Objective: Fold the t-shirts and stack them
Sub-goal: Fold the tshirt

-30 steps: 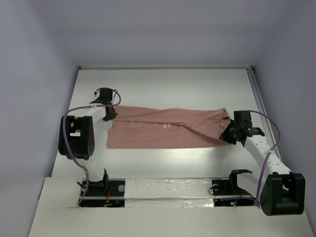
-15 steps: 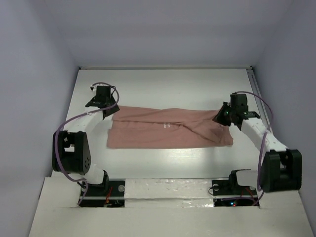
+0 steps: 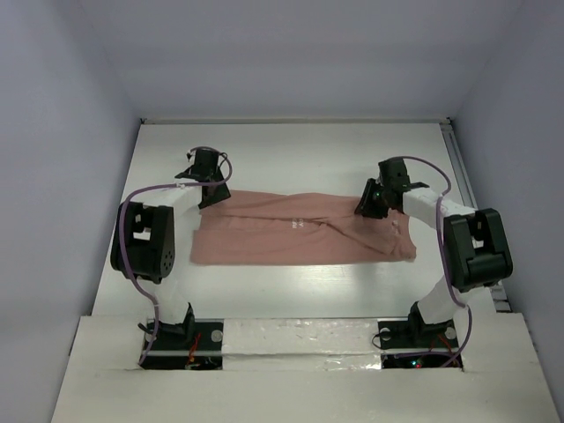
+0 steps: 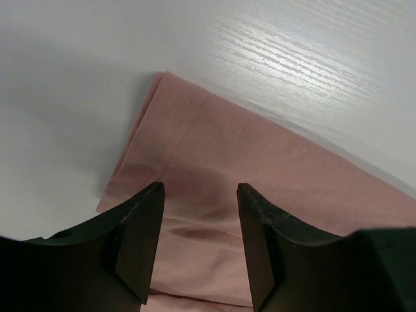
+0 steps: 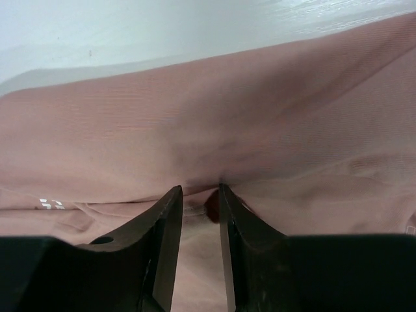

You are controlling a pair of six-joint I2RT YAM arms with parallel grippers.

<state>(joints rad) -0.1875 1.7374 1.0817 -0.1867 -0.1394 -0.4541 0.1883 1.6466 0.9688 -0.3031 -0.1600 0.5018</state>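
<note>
Judging by how the cloth lay, you were midway through the folding: the t-shirt (image 3: 300,227) was already doubled into a long band, and no stack had been started, since it was the only shirt in view. It lay flat across the middle of the worktop (image 3: 291,150), running left to right, with both arms reaching to its far edge.

Your left fingers (image 4: 140,227) stood wide apart over the far left corner, where a stitched hem showed, and they held nothing. Your right fingers (image 5: 162,234) were parted only narrowly, low over the far edge towards the right end. A crease ran up to their tips, but I could see no cloth clamped between them.

The next move, as I judged it, called for both pairs to close on that far edge together and carry it evenly, so that the band shortened without skewing.

The shirt was dusty pink, thin and limp. Soft wrinkles ran along it, the right end was bunched and uneven, and the left end was square. Small white lettering (image 3: 297,223) sat near its middle, and a reddish spot (image 5: 211,207) showed between your right fingers.
</note>
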